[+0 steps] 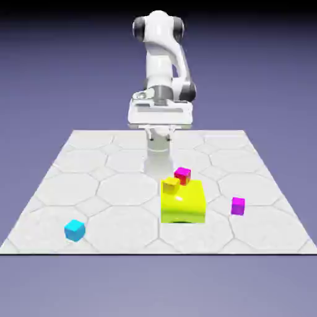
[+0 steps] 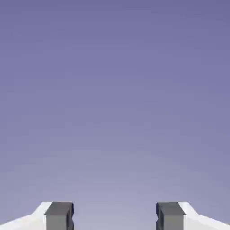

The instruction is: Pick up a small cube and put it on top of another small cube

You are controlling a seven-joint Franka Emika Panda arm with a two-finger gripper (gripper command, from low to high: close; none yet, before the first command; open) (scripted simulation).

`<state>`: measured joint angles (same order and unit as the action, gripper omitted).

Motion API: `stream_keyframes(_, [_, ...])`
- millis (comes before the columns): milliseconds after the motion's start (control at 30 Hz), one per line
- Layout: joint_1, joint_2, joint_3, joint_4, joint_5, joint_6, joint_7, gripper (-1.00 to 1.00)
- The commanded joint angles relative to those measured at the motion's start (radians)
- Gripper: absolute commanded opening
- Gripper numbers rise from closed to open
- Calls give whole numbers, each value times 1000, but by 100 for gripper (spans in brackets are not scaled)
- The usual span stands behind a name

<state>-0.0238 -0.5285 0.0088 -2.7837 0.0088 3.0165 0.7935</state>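
Note:
The small cyan-blue cube (image 1: 75, 230) sits alone on the table near the front edge, at the exterior view's left. The small crimson-pink cube (image 1: 182, 175) shows at the back top edge of the big yellow block (image 1: 184, 203); I cannot tell whether it rests on the block or stands behind it. My gripper (image 1: 160, 122) hangs high above the table's far side, well away from both cubes. In the hand view my gripper (image 2: 115, 218) is open: its grey fingertips (image 2: 59, 215) stand wide apart with only the blue-violet backdrop between them.
A small orange-yellow cube (image 1: 171, 186) sits at the yellow block's top left corner, just in front of the crimson one. A small purple-magenta cube (image 1: 238, 205) lies on the table to the block's right. The tiled table (image 1: 111, 186) ends close in front of the cyan cube.

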Motion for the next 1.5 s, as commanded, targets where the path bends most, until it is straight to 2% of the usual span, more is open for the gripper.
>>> stream_keyframes(0, [-30, 34, 7, 22, 7, -17, 44, 0])
stream_keyframes(900, [-820, 952, 202, 603, 202, -470, 1202, 0])
stream_keyframes(1100, [-789, 1114, 191, 632, 204, -334, 1192, 0])
stream_keyframes(1133, [-789, 1114, 191, 632, 204, -334, 1192, -100])
stream_keyframes(1300, [-816, 969, 201, 606, 202, -455, 1201, -100])
stream_keyframes(1467, [-665, 788, 196, 500, 192, -553, 1027, -100])
